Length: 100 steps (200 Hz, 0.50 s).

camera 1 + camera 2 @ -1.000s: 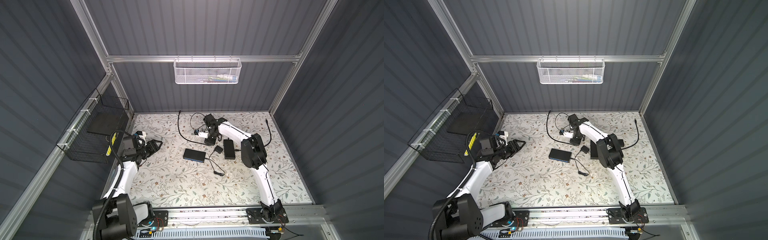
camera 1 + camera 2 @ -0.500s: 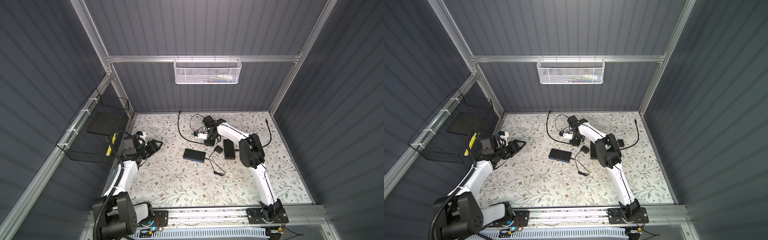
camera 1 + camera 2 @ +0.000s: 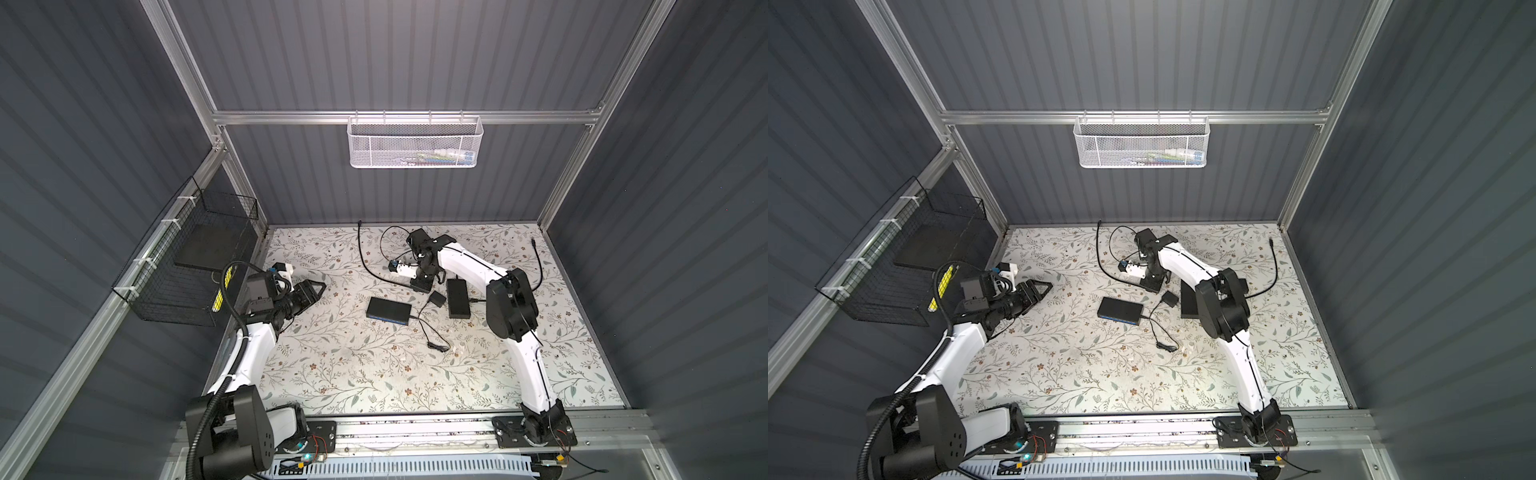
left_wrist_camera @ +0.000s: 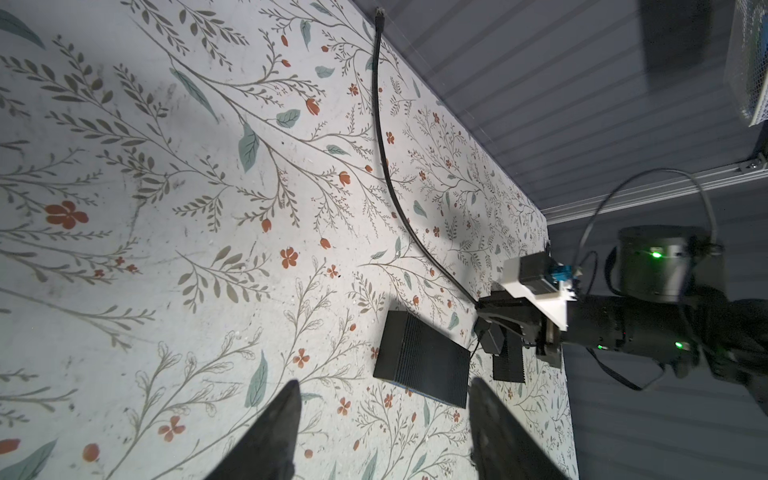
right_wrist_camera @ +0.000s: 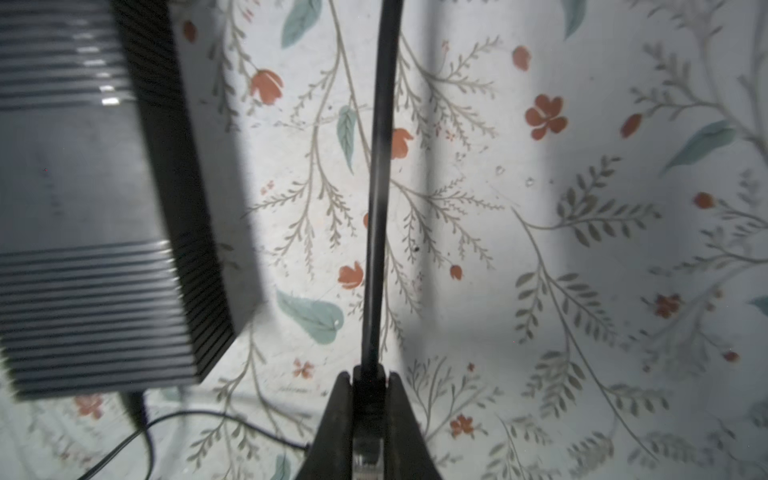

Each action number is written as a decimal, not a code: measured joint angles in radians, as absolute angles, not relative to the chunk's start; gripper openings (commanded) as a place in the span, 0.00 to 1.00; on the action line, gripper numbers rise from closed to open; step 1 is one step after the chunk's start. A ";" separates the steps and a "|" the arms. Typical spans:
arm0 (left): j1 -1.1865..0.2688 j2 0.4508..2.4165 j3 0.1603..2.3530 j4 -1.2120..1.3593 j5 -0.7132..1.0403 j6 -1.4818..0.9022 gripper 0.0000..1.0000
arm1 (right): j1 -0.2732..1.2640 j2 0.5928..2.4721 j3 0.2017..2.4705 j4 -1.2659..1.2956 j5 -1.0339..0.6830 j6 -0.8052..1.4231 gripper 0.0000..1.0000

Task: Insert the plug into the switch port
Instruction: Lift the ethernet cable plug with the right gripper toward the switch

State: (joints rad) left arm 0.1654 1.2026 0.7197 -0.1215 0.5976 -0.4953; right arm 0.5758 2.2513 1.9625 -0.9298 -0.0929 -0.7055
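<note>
**Right hand pinched on the plug, close to the switch**

My right arm reaches out across the desk, elbow raised and wrist bent down. That sets my right hand pointing at the surface just beyond the switch, near it but not touching. In the right wrist view my fingers stand narrow and press on both sides of the plug. The plug is a dark boot held upright between them, with a pale clear tip lower down that is too blurred to read. Its black cable runs straight out from the fingertips over the flowered surface. In both top views it curves away toward the back wall.

My left arm is folded at the left edge of the desk, forearm roughly level. My left hand points toward the middle, fingers spread wide and empty, well apart from the switch.

The switch lies flat, a black ribbed box with a blue strip along its near edge. A thin wire is plugged into its right end.
</note>
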 measured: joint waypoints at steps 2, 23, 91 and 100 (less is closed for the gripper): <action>0.166 1.201 0.718 -0.120 0.598 -0.496 0.64 | 0.577 2.244 1.960 -0.931 -0.091 -0.705 0.00; 0.165 1.190 0.706 -0.106 0.605 -0.508 0.64 | 0.601 2.141 1.937 -0.939 -0.057 -0.674 0.00; 0.165 1.180 0.677 -0.044 0.645 -0.544 0.65 | 0.696 1.756 1.462 -0.970 0.043 -0.465 0.03; 0.165 1.180 0.677 -0.038 0.648 -0.548 0.65 | 0.706 1.701 1.372 -0.983 0.048 -0.429 0.06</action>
